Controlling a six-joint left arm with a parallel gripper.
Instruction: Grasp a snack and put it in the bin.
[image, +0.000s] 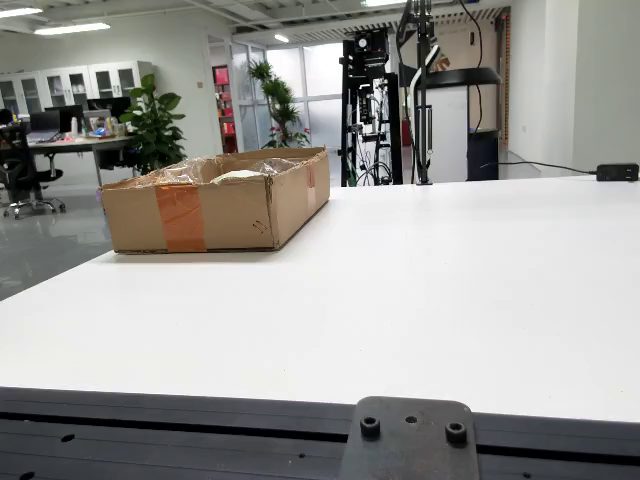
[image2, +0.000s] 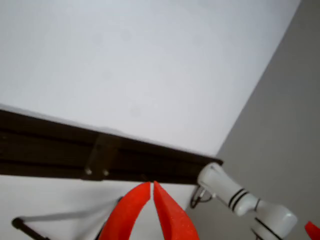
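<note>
In the view that rides on the gripper, my gripper (image2: 151, 186) shows as two red fingers (image2: 131, 210) at the bottom edge. Their tips meet, so it is shut with nothing between them. It hangs over the dark front rail (image2: 60, 150) of the white table (image2: 150, 65). No snack shows on the tabletop in either view. In the view from the side, an open cardboard box (image: 215, 210) with orange tape stands at the table's far left. Crumpled clear plastic and a pale item (image: 238, 176) lie inside it. The gripper is out of that view.
A white jointed arm part with black rings (image2: 235, 195) sits beside my fingers at the lower right, with a red tip (image2: 313, 231) at the frame's edge. A black equipment rack (image: 370, 110) and a stand (image: 425, 90) rise behind the table. A black power block (image: 617, 172) lies far right.
</note>
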